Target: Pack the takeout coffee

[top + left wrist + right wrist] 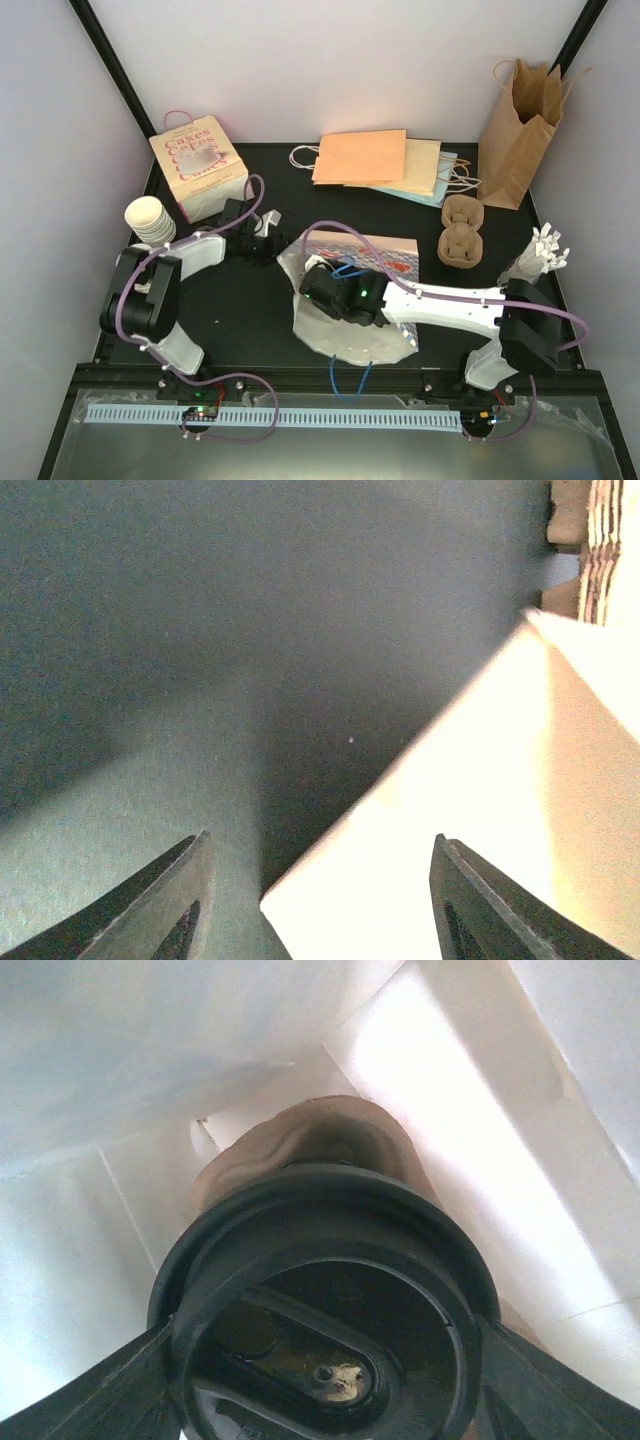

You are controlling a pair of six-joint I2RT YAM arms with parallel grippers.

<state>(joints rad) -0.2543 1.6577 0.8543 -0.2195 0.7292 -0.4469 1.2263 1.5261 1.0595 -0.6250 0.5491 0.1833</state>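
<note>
Two arms are seen from above over a black table point(230, 310). The left gripper point(268, 243) is placed at the left edge of a white carrier bag with a printed side point(350, 345) in the middle of the table. The right arm point(450, 300) is reached into that bag, its fingertips hidden by the bag. A stack of cream-white ribbed paper cups point(150, 220) is stood at the left edge, near a pink-lettered cardboard cake box point(198, 165). Flat orange, yellow and blue paper bags point(380, 160) are laid at the back. An upright brown paper bag point(518, 130) is stood at the back right, with a brown pulp cup carrier point(462, 232) near it.

From the left wrist, the dark fingers point(170, 910) are shown apart with nothing clamped. A corner of the white bag point(480, 810) is seen between them over the table.

From the right wrist, a round black plastic lid point(330, 1260) is clamped between the fingers of the right gripper point(325, 1370), one at each side of its rim. It is held inside the bag, whose white walls point(500, 1110) surround it. A brown moulded form point(300, 1150) is seen just beyond the lid. Any cup beneath cannot be made out.
</note>
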